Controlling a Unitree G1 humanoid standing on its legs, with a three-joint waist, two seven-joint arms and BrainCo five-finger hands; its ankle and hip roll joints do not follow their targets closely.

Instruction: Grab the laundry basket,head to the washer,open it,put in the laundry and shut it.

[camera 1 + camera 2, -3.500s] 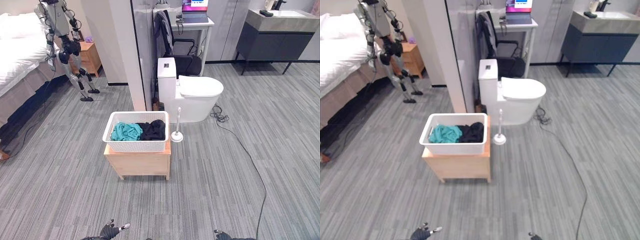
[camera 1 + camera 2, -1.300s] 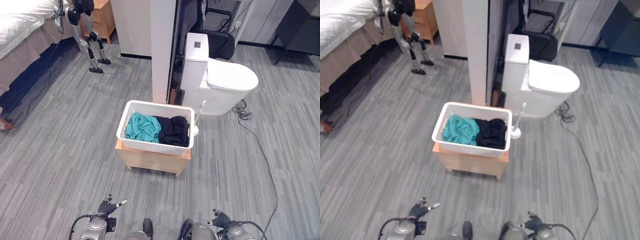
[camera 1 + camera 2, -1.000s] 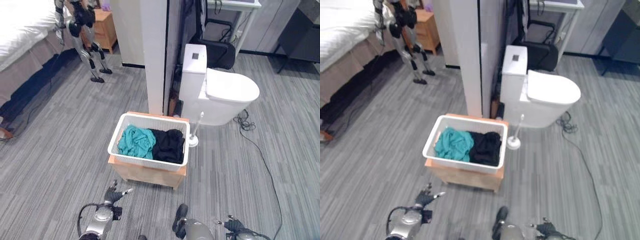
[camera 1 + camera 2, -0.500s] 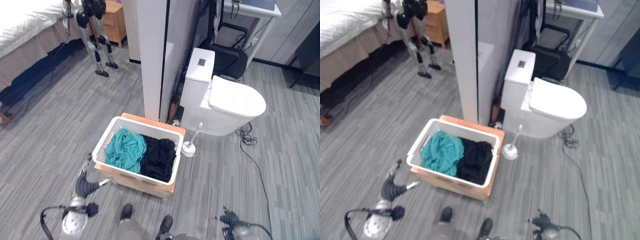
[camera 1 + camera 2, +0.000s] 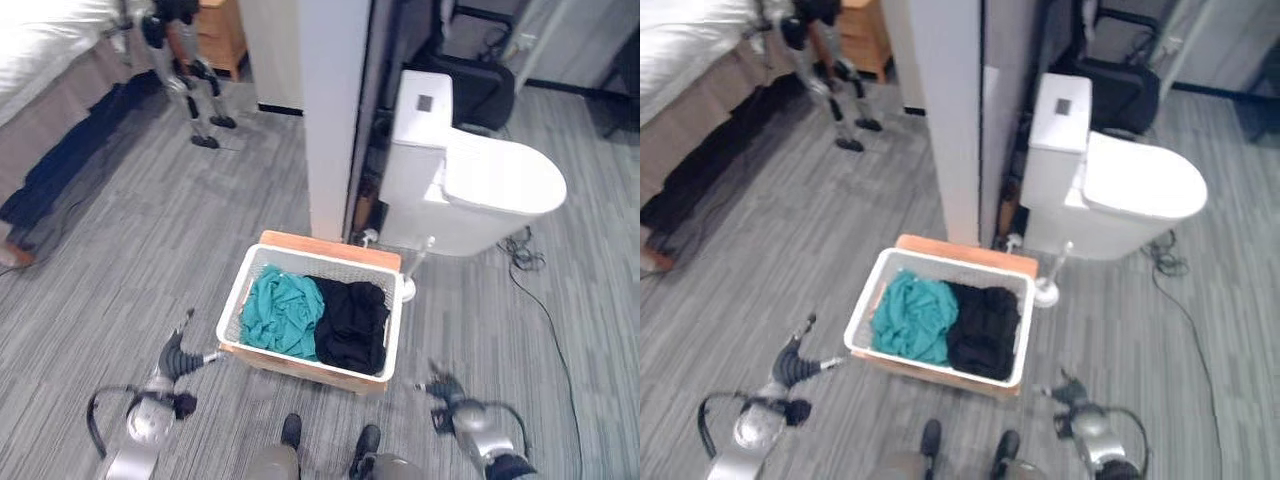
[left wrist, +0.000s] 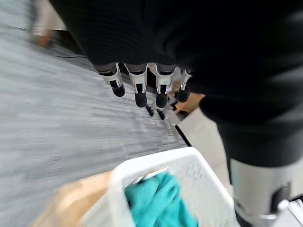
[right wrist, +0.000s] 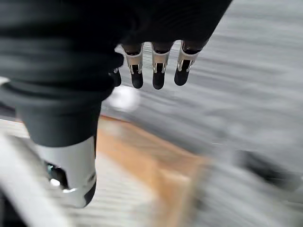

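A white laundry basket (image 5: 236, 298) sits on a low wooden stand (image 5: 330, 243) just ahead of me. Inside it lie a teal garment (image 5: 283, 312) and a black garment (image 5: 352, 322). My left hand (image 5: 177, 356) hovers open off the basket's near left corner, not touching it. In the left wrist view its fingers (image 6: 140, 91) point straight past the basket's rim (image 6: 152, 164) and the teal garment (image 6: 158, 202). My right hand (image 5: 445, 391) is open beside the near right corner, apart from the basket. Its straight fingers (image 7: 158, 72) hang just right of the wooden stand (image 7: 156, 163).
A white toilet (image 5: 490, 188) stands behind the basket to the right, with a toilet brush (image 5: 412, 281) at its foot. A white pillar (image 5: 335, 110) rises right behind the stand. Another humanoid robot (image 5: 182, 50), a bed (image 5: 45, 70) and a nightstand (image 5: 220, 28) are at the far left.
The camera has moved closer to the basket. My right hand has come beside the basket's near right corner. My left hand has risen at the near left corner.
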